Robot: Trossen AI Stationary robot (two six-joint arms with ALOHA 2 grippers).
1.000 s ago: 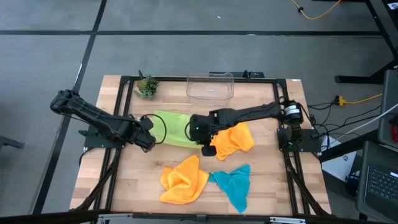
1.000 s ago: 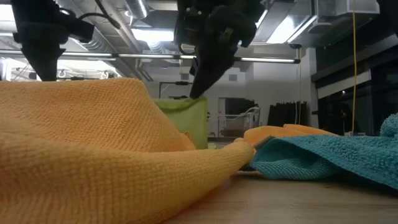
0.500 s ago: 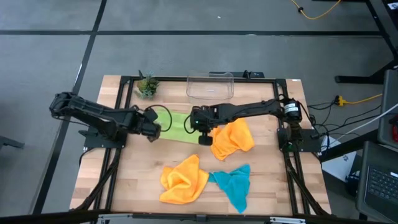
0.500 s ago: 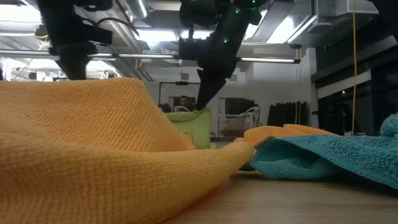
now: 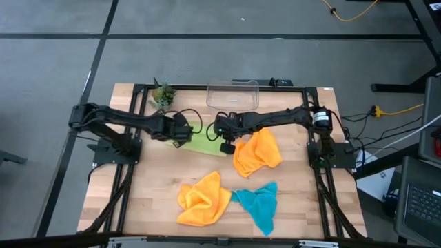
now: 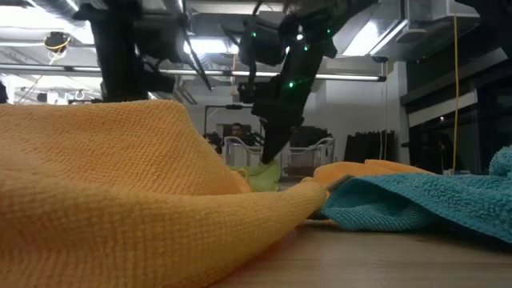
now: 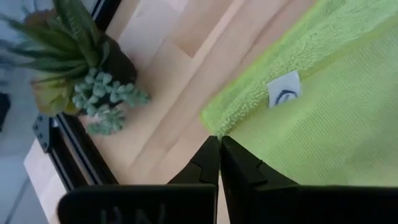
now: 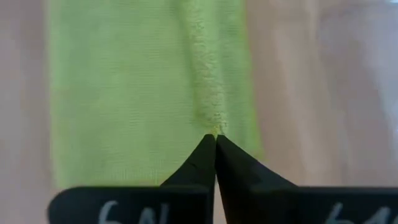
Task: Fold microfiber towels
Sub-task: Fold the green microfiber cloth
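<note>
A lime green towel (image 5: 204,143) lies at mid-table between my two grippers. My left gripper (image 5: 182,136) is shut on its left corner, and my right gripper (image 5: 225,145) is shut on its right end. In the low view the right gripper (image 6: 272,157) points down at the green towel (image 6: 262,171). An orange towel (image 5: 256,153) lies crumpled to the right. A second orange towel (image 5: 202,200) and a teal towel (image 5: 258,204) lie near the front edge. My left gripper pinches the towel's fluffy corner (image 7: 215,127) between its two fingers, slanting down from above. A white label (image 7: 284,91) sits close by. The cloth beyond the fingers lies spread and low over the table. My right gripper pinches the towel's hemmed edge (image 8: 214,124) between its two fingertips, coming steeply from above. The hem runs straight away from the fingers. The cloth lies flat and slack beyond them, low on the table.
A small potted plant (image 5: 162,95) stands at the far left, close to the left gripper. A clear plastic bin (image 5: 233,96) stands at the far edge. Black frame rails (image 5: 131,110) run along the table's sides.
Both grippers have moved toward the far edge and down, staying shut on the green towel. The left one has also swung toward the right. The held edge, raised a second ago, has come down low, and the towel now shows as a narrower strip.
</note>
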